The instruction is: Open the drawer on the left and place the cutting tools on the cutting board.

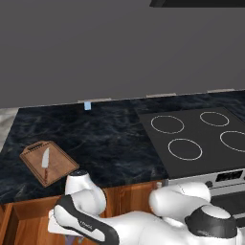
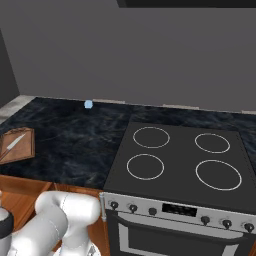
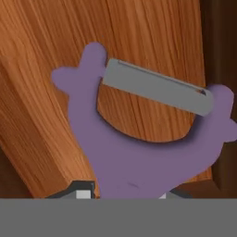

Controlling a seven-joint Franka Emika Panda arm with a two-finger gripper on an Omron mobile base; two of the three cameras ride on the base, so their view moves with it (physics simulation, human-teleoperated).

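peeler [image 3: 134,157]: 1, apparently pinched between fingers [image 3: 83,193] | drawer [image 3: 55,69]: 1, open | knife [image 1: 45,159]: 1, on cutting board [image 1: 62,165]

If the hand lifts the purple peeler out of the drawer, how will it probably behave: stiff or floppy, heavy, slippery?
The purple peeler looks like one thick moulded piece with a flat grey blade, so it probably stays stiff. It seems small against the drawer floor, so likely light. Its smooth, rounded stem between the fingertips might slip or twist.
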